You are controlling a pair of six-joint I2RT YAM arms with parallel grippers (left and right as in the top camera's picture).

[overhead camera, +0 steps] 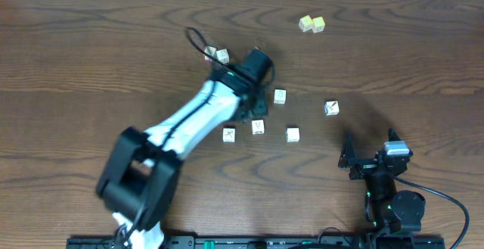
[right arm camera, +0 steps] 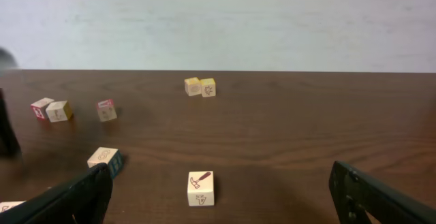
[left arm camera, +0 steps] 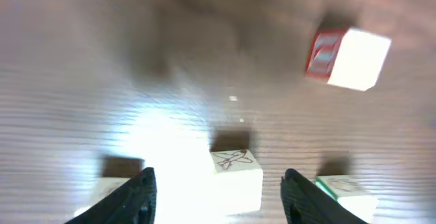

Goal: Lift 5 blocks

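The left gripper (left arm camera: 218, 186) hangs over the near row of blocks with its jaws spread. The middle block (left arm camera: 235, 173) sits between the fingers, with a gap on each side. The left block (overhead camera: 228, 134) and the right block (overhead camera: 293, 134) lie just beside the fingers, so there is little room sideways. The far block (overhead camera: 280, 96) and the rightmost block (overhead camera: 331, 108) stand apart on open wood. The right gripper (overhead camera: 368, 154) rests near the near edge of the table (overhead camera: 91, 37), jaws spread wide and gripping nothing. All the blocks lie well inside the table's edges.
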